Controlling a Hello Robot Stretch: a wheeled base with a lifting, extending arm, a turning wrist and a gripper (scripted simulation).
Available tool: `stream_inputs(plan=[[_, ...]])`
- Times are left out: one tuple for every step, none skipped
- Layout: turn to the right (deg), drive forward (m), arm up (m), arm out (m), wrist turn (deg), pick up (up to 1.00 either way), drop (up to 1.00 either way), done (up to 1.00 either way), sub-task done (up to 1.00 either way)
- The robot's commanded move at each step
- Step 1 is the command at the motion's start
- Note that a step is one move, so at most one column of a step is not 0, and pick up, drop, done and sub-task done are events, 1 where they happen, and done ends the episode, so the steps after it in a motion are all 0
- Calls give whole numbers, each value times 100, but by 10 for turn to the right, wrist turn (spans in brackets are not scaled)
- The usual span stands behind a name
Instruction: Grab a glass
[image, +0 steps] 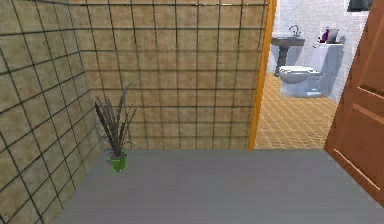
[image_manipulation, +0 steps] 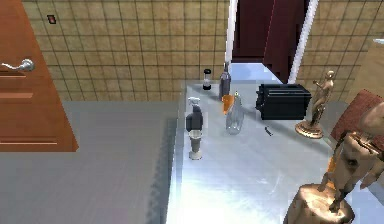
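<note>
Tiled wall (image: 170, 70) spans fwd view's left & centre. Arm side view: steel table (image_manipulation: 240, 175) lower right, wooden door (image_manipulation: 30, 100) at left. On table: bronze statue (image_manipulation: 345, 180) bottom right corner, black toaster (image_manipulation: 283, 101) upper right, smaller statue (image_manipulation: 318, 105) just right of it. Fwd view: toilet (image: 300, 78) upper right, potted plant (image: 115, 130) lower left. Dark bottle (image_manipulation: 226, 80) at table's top edge. Clear glass (image_manipulation: 235, 122) upright mid-frame, left of toaster. Jaws: can't tell.
</note>
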Motion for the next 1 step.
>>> stream_inputs(plan=[[0,0,50,0,0,0,0,0,0]])
